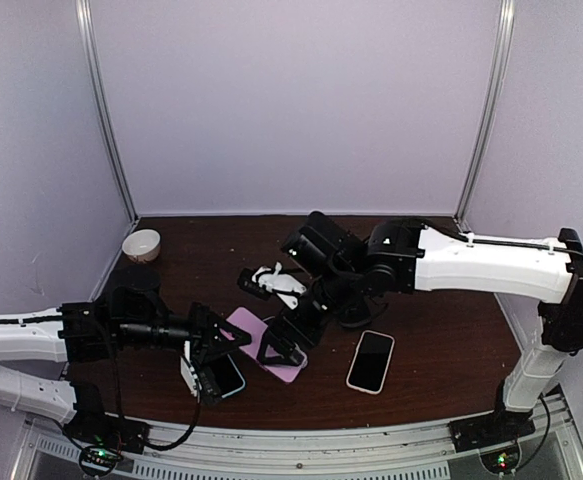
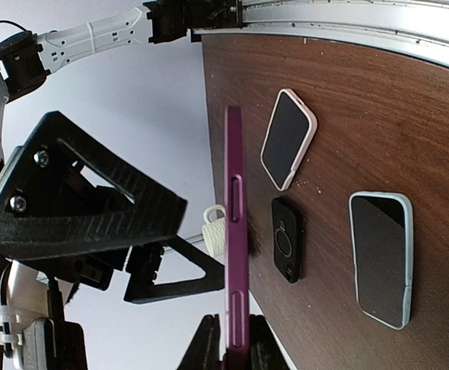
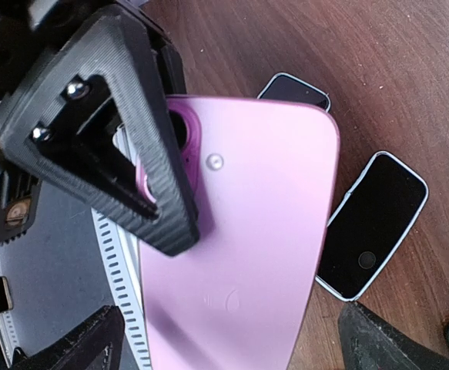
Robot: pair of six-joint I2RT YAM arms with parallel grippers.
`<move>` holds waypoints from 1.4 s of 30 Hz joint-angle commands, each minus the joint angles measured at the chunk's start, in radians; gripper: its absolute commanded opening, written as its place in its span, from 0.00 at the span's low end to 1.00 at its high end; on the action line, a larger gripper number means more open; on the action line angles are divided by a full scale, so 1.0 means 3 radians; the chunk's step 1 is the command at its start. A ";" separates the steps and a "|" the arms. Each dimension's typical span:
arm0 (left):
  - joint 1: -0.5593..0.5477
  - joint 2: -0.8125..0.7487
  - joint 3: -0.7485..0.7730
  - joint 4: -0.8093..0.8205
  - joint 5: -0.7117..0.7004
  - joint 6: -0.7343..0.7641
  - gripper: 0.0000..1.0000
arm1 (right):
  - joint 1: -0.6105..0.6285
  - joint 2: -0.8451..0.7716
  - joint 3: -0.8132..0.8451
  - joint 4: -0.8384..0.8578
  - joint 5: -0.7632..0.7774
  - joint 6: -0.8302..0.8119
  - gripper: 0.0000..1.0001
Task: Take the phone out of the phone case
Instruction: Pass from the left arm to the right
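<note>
Pink phone case point(image 2: 236, 216), left gripper point(image 2: 232, 348) (edge pinch)

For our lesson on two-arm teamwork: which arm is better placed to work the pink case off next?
Probably the right: its open right gripper straddles the pink case, while the left gripper is shut on its edge, busy holding it.

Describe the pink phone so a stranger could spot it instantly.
On the brown table, look to its middle. The pink phone is held up off the wood, pinched by the left gripper. It is the only pink one; the white-cased phone and blue-rimmed phone lie flat.
</note>
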 commanded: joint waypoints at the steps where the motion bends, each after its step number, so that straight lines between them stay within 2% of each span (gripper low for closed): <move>1: -0.0013 -0.0020 0.0083 0.0249 0.0096 -0.0078 0.00 | 0.0052 0.0061 0.0129 0.0153 0.0111 0.0136 1.00; 18: -0.0011 -0.0007 0.0100 0.0273 0.0039 -0.0089 0.00 | 0.0091 0.0168 0.0034 0.0360 0.0193 0.0418 1.00; 22: -0.0012 -0.0008 0.0100 0.0273 0.0028 -0.0096 0.00 | 0.0105 0.0212 0.0058 0.0322 0.0174 0.0419 0.94; 27: -0.0015 -0.0010 0.0095 0.0273 0.0014 -0.0089 0.00 | 0.0143 0.0261 0.0071 0.0270 0.0159 0.0408 0.93; 40: -0.0016 0.0012 0.0090 0.0270 -0.0002 -0.0120 0.00 | 0.0150 0.0164 0.0077 0.0325 0.0335 0.0418 0.66; 42: -0.0014 0.0032 0.0058 0.0366 -0.0050 -0.0163 0.11 | 0.0145 0.0119 0.0060 0.0333 0.0424 0.0426 0.64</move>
